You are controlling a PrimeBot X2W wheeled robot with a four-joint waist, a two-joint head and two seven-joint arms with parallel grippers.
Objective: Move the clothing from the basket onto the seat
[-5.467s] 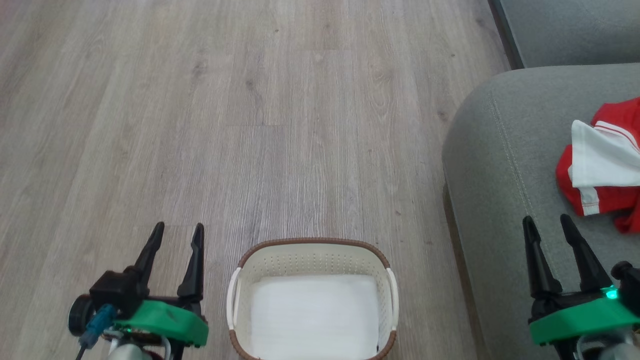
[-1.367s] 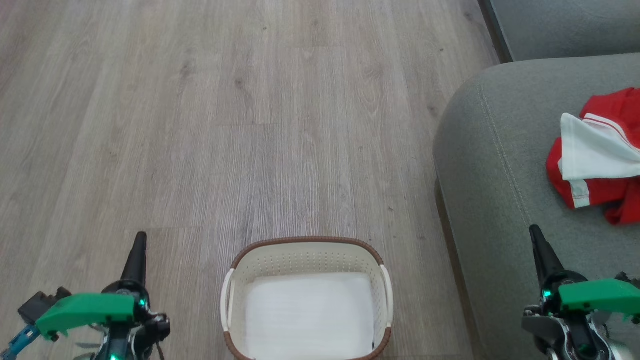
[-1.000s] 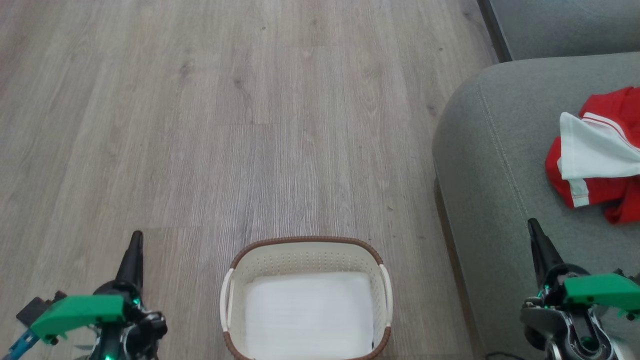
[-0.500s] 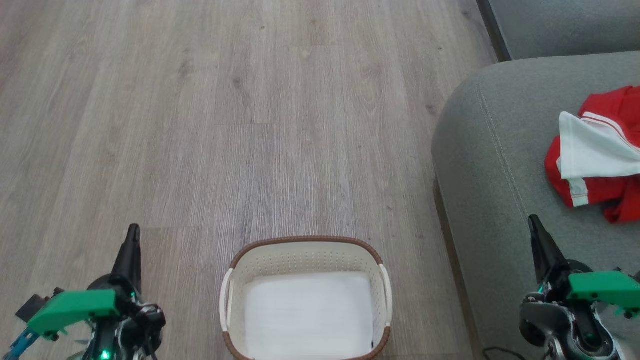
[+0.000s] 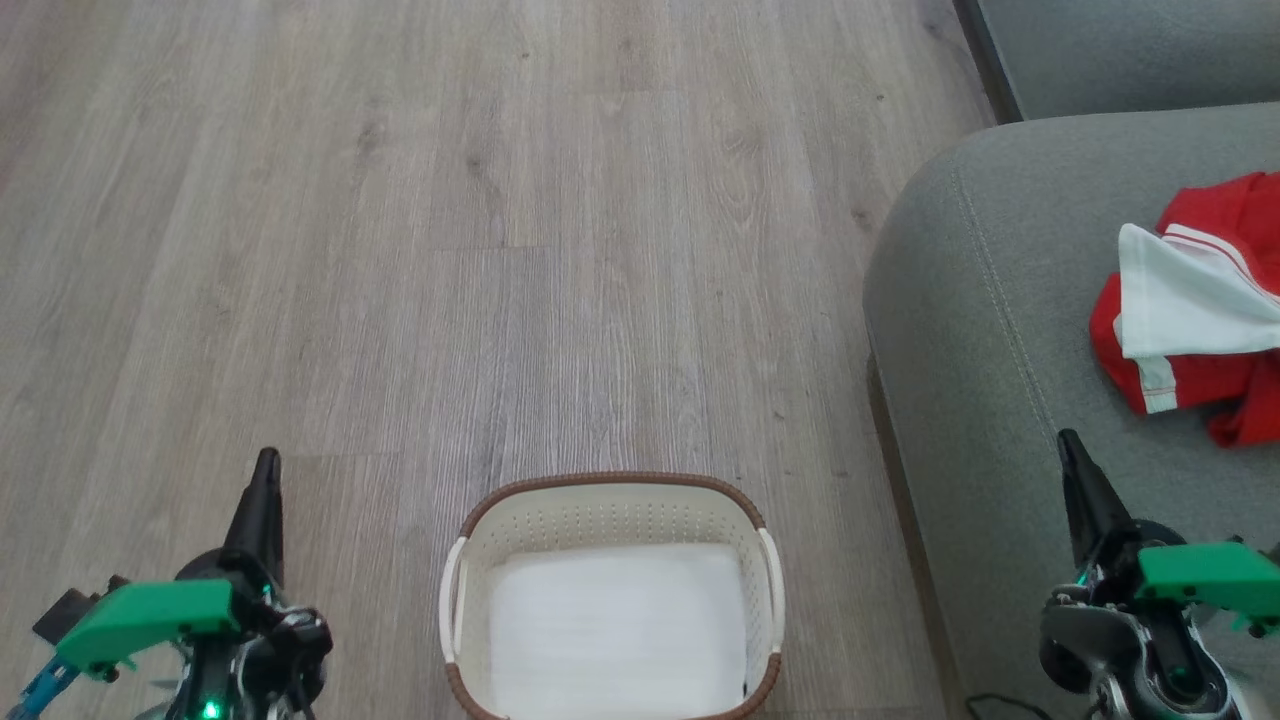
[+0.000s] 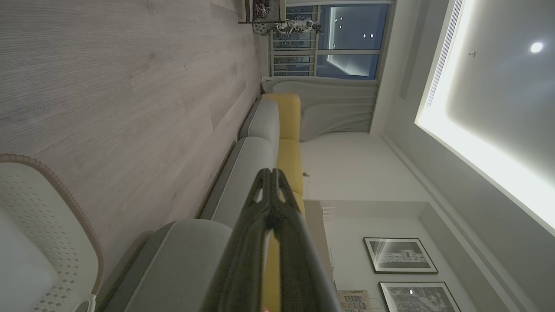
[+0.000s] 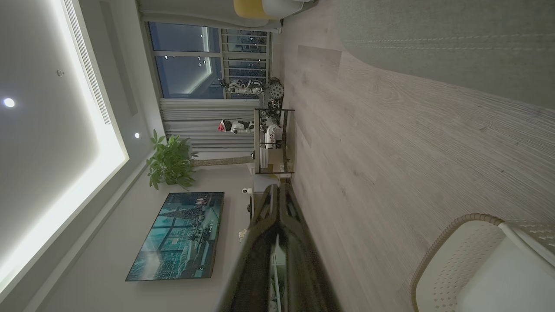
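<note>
The clothing [image 5: 1195,310], a red heap with a white piece on top, lies on the grey-green seat [image 5: 1000,300] at the right of the head view. The cream basket [image 5: 612,497] with its brown rim stands on the floor at bottom centre, holding just a flat white sheet; its perforated wall also appears in the left wrist view as the basket [image 6: 34,203] and in the right wrist view as the basket [image 7: 459,260]. My left gripper [image 5: 265,470] is shut, left of the basket, holding nothing. My right gripper [image 5: 1070,450] is shut over the seat's front, below the clothing, also holding nothing.
Grey wood-plank floor [image 5: 450,250] spreads ahead and to the left. A darker sofa section [image 5: 1130,50] sits beyond the seat. The wrist views show a long sofa with yellow cushions [image 6: 286,125], a shelf unit [image 7: 273,138], a plant [image 7: 169,162] and a wall picture [image 7: 177,236].
Since 5.5 s ago both grippers have shut and rolled onto their sides. Over the last second the left gripper held still; the clothing and basket stayed put.
</note>
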